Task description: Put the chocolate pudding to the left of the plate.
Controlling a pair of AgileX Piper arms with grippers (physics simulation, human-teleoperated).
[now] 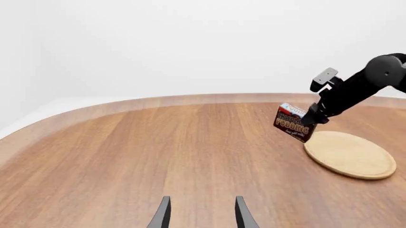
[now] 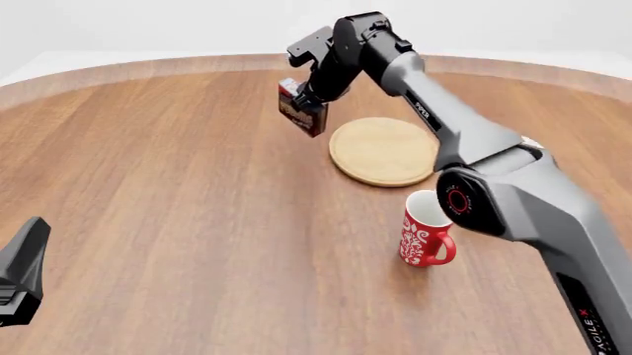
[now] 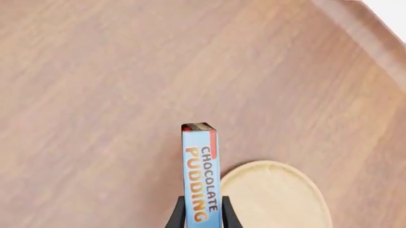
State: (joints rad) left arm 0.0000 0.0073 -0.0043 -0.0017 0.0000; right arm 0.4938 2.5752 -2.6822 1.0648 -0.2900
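Observation:
The chocolate pudding box (image 2: 301, 113) is dark brown with a light blue top (image 3: 200, 166). My right gripper (image 2: 308, 97) is shut on it and holds it tilted above the table, just left of the plate's far left rim. It also shows in the left wrist view (image 1: 294, 121). The plate (image 2: 384, 150) is a flat round light-wood disc on the table, also in the left wrist view (image 1: 351, 154) and the right wrist view (image 3: 273, 194). My left gripper (image 1: 199, 213) is open and empty, low at the near left, far from both.
A red mug (image 2: 425, 230) with white patterning stands near the front of the plate, close to the right arm's elbow. The right arm (image 2: 464, 129) stretches over the plate's right side. The table's straight far edge (image 2: 197, 63) lies behind the box.

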